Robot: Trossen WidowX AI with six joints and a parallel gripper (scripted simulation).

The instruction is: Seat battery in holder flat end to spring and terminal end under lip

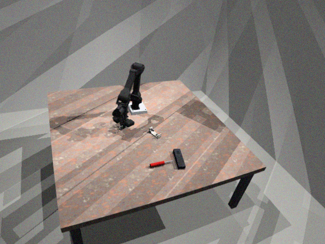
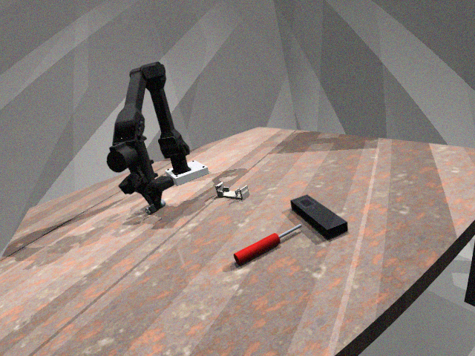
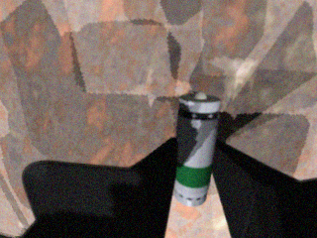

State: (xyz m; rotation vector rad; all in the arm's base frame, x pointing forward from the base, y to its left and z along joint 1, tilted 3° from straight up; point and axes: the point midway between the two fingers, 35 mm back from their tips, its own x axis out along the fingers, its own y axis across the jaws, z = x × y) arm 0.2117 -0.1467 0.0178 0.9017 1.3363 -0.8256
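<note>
The battery (image 1: 121, 127) (image 2: 149, 210) (image 3: 193, 177) is silver with a green band and a dark ring near its terminal end. My gripper (image 1: 123, 126) (image 2: 155, 207) (image 3: 193, 145) is shut on it, one black finger against each side, low over the table. In the wrist view the terminal nub points up the picture and the flat end points down, between the fingers. Whether the battery touches the table is unclear. The pale holder (image 1: 154, 132) (image 2: 231, 193) stands empty on the table, right of the gripper in the top and exterior views. Its spring and lip are too small to tell apart.
A red-handled screwdriver (image 1: 157, 163) (image 2: 257, 248) lies in front of the holder, its shaft pointing at a black box (image 1: 179, 158) (image 2: 319, 216). The arm's white base plate (image 1: 140, 111) (image 2: 194, 173) is behind the gripper. Patchy shadows cross the wooden table (image 1: 104, 183) (image 2: 172, 299).
</note>
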